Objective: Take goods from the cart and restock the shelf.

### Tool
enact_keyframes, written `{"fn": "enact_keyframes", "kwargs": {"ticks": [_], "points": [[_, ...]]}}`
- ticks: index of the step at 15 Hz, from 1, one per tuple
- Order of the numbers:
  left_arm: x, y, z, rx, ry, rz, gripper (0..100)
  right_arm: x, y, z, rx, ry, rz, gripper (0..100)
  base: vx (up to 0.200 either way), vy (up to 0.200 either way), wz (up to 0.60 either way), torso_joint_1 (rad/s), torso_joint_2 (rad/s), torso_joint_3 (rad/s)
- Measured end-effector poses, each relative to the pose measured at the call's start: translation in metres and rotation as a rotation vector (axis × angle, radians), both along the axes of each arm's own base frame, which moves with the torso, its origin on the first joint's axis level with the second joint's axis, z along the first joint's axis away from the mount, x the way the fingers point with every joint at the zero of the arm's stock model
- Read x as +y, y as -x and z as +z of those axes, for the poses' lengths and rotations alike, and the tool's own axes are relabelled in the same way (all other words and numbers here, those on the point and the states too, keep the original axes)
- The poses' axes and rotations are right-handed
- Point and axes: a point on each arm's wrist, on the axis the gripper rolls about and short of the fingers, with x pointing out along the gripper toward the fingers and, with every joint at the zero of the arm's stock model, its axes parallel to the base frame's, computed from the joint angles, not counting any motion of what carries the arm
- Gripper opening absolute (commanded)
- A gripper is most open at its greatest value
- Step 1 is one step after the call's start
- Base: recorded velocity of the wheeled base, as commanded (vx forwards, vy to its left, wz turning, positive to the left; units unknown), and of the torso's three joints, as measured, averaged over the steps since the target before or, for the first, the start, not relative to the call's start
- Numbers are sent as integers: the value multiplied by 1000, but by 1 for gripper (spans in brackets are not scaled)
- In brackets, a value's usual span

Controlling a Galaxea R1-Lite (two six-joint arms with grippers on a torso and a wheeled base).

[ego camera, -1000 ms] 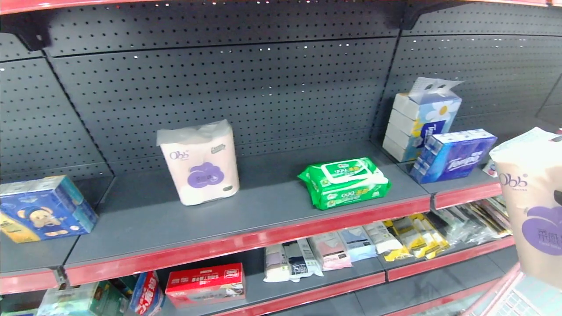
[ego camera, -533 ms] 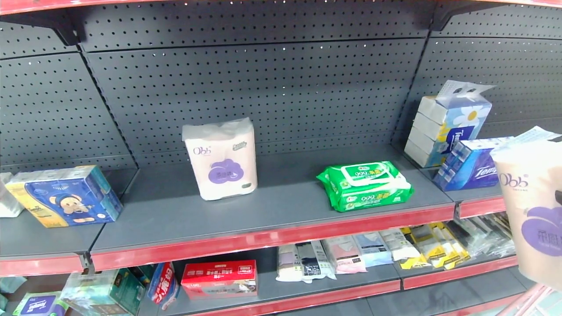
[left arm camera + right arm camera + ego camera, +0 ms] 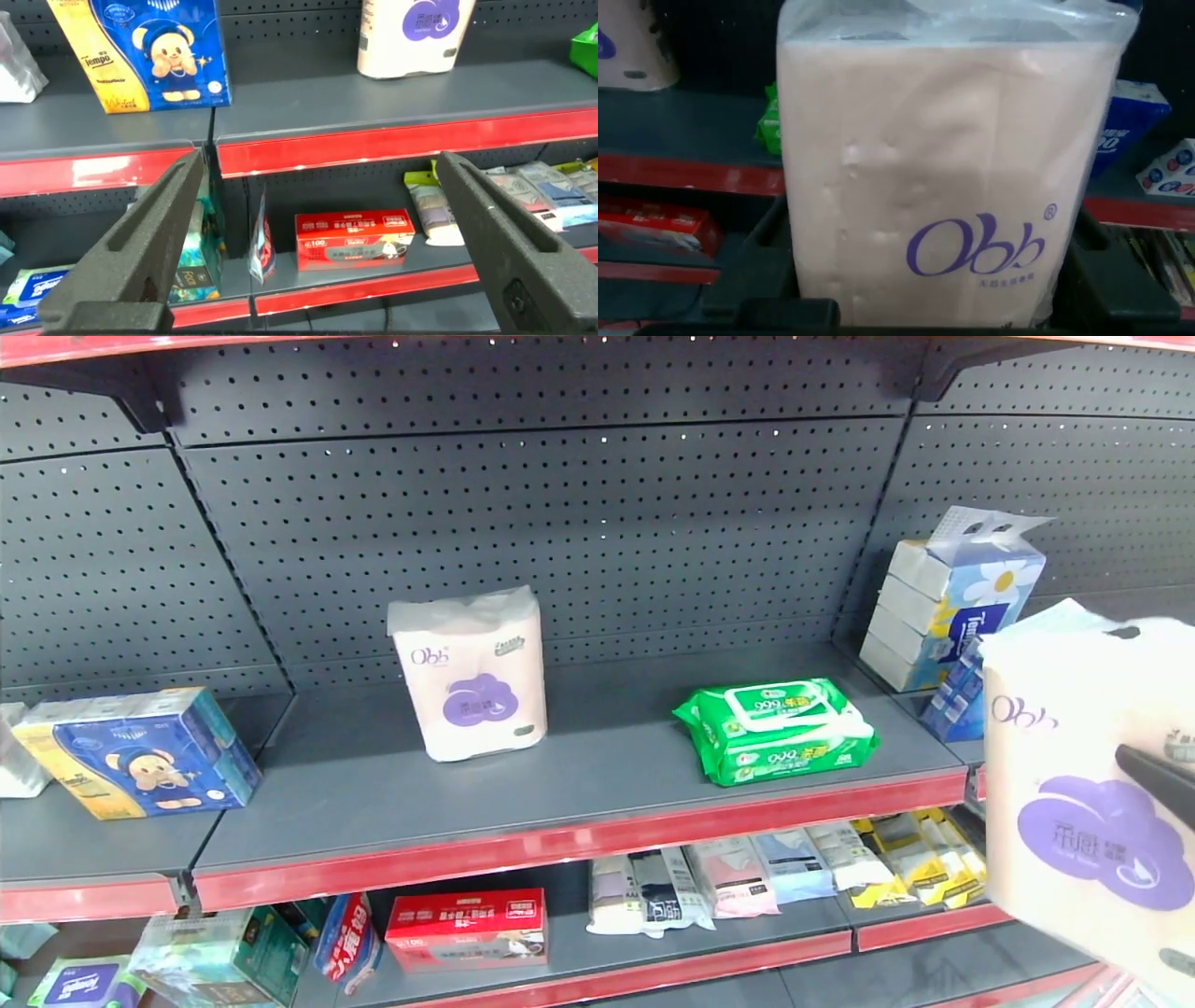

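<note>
Pink-white plastic-wrapped pack of toilet rolls [image 3: 1088,793] sits clamped in my right pincer [image 3: 929,289], near right, before the grey metal shelf [image 3: 579,775]. My left pincer [image 3: 322,233] gapes wide, empty, low at the left.

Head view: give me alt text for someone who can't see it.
The right gripper holds a pink toilet paper pack at the right edge, before a dark store shelf. On it, from the left: a blue bear-print tissue pack, a matching pink pack, green wet wipes and blue tissue packs.
</note>
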Motion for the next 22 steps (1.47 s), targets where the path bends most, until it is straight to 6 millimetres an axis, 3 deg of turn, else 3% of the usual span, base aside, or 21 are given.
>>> {"fn": "enact_keyframes", "kwargs": {"ticks": [11, 17, 19, 22], "points": [[0, 0, 0, 4, -6, -7, 100, 3, -5, -12, 68, -43, 46, 0, 0, 0, 0, 0, 0, 0], [0, -4, 1, 48, -10, -54, 100, 3, -7, -9, 59, -30, 50, 0, 0, 0, 0, 0, 0, 0], [0, -2, 17, 21, -4, -60, 100, 3, -9, -6, 55, -30, 48, 0, 0, 0, 0, 0, 0, 0], [1, -13, 69, 30, 57, -12, 100, 4, -14, 1, 45, -30, 42, 0, 0, 0, 0, 0, 0, 0]]}}
